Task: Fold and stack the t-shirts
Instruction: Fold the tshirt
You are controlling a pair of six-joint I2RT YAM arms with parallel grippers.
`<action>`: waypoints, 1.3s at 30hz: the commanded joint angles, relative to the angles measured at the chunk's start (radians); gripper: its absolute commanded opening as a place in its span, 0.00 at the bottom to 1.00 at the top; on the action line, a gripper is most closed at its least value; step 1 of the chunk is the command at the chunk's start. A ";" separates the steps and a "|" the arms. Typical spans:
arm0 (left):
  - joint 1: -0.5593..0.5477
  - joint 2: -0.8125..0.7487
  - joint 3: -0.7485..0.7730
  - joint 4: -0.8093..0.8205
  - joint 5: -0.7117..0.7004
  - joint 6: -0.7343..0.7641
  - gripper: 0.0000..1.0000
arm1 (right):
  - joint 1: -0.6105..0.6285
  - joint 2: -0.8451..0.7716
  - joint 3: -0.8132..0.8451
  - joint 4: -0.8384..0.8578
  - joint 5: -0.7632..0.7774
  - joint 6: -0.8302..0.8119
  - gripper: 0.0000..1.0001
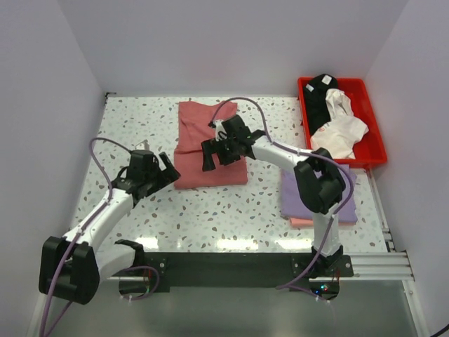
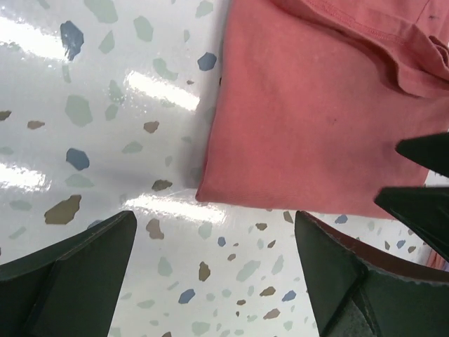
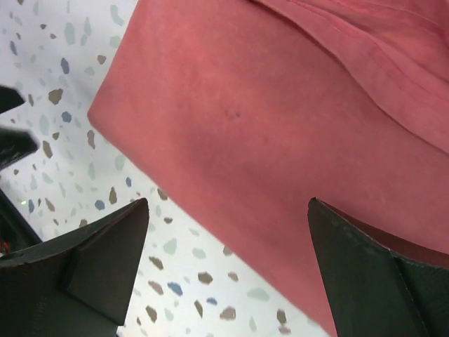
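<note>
A dusty red t-shirt (image 1: 203,137) lies partly folded at the middle of the table, longer at the back. My left gripper (image 1: 167,170) is open and empty, just left of the shirt's near left corner (image 2: 210,189). It hovers over bare table (image 2: 214,217). My right gripper (image 1: 209,156) is open and empty, low over the red shirt's near part (image 3: 266,126), its gap (image 3: 228,203) over the shirt's edge. A folded lavender shirt (image 1: 347,203) lies on a pale pink one (image 1: 302,222) at the right. A black shirt (image 1: 319,98) and a white shirt (image 1: 344,126) lie in the tray.
The red plastic tray (image 1: 379,151) stands at the back right. White walls close in the speckled table (image 1: 210,210) on the left, back and right. The right arm's link (image 1: 319,182) hangs over the lavender shirt. The right gripper's fingers (image 2: 421,175) show in the left wrist view.
</note>
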 commanded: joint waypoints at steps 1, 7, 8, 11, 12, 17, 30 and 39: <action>0.003 -0.072 -0.021 -0.047 -0.009 -0.023 1.00 | 0.009 0.073 0.091 0.087 0.022 -0.005 0.99; 0.003 -0.118 -0.033 -0.072 -0.015 -0.025 1.00 | 0.013 0.179 0.129 0.209 0.123 0.012 0.99; 0.003 -0.120 -0.035 -0.072 -0.015 -0.023 1.00 | 0.012 0.185 0.126 0.233 0.176 0.014 0.99; 0.003 -0.117 -0.042 -0.069 -0.013 -0.022 1.00 | 0.010 0.214 0.138 0.290 0.256 0.022 0.99; 0.003 -0.115 -0.044 -0.066 -0.013 -0.022 1.00 | 0.010 0.220 0.148 0.292 0.299 0.019 0.99; 0.001 -0.105 -0.055 -0.056 -0.012 -0.020 1.00 | 0.004 0.253 0.197 0.353 0.338 0.009 0.99; 0.003 -0.025 -0.067 0.052 0.082 -0.007 1.00 | -0.088 0.265 0.487 0.243 0.352 -0.035 0.99; 0.003 0.102 -0.082 0.149 0.102 -0.005 0.76 | -0.175 -0.203 -0.197 0.353 0.235 0.173 0.99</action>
